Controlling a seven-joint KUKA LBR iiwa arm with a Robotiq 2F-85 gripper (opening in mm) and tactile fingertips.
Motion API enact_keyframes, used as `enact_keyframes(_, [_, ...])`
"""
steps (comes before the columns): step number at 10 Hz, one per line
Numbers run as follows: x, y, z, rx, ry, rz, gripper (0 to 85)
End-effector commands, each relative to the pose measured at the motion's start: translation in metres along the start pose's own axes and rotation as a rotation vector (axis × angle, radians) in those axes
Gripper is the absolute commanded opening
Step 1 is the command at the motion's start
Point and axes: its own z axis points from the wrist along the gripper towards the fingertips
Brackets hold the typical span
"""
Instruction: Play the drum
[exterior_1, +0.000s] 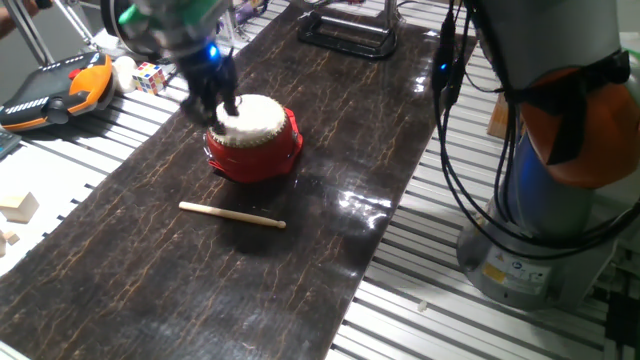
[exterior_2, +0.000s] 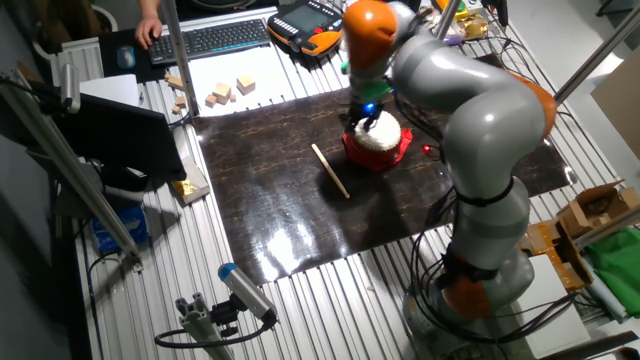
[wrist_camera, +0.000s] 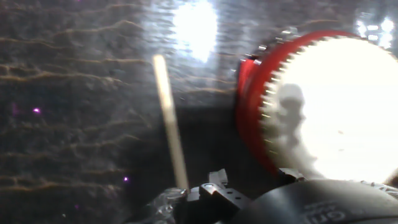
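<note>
The drum (exterior_1: 258, 150) has a red body and a cream-white skin and stands on the dark mat; it also shows in the other fixed view (exterior_2: 381, 143) and at the right of the hand view (wrist_camera: 336, 106). My gripper (exterior_1: 220, 110) points down onto the left part of the skin, well above its surface, and also shows in the other fixed view (exterior_2: 367, 122). Motion blur hides how the jaws stand. Its shadow falls on the skin in the hand view. The thin pale wooden stick (exterior_1: 232, 214) lies flat on the mat beside the drum, apart from it.
A dark marbled mat (exterior_1: 150, 290) covers the slatted table. An orange and black pendant (exterior_1: 55, 90) and a small cube lie at the back left. Wooden blocks (exterior_1: 18, 208) sit at the left edge. A black frame (exterior_1: 345, 35) stands at the back. The arm's base (exterior_1: 545, 200) and cables are at the right.
</note>
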Motion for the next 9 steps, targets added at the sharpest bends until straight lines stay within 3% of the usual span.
enact_keyframes(1, [-0.003,0.022,0.008,0.000,0.001,0.003,47.3])
enact_keyframes(3, [-0.008,0.031,0.023,0.007,-0.005,-0.012,47.7])
enact_keyframes(5, [-0.017,0.037,0.044,-0.025,0.006,-0.037,47.0])
enact_keyframes(7, [-0.021,0.045,0.066,-0.028,-0.022,-0.039,47.7])
enact_keyframes(9, [-0.027,0.048,0.087,-0.047,-0.031,-0.061,49.3])
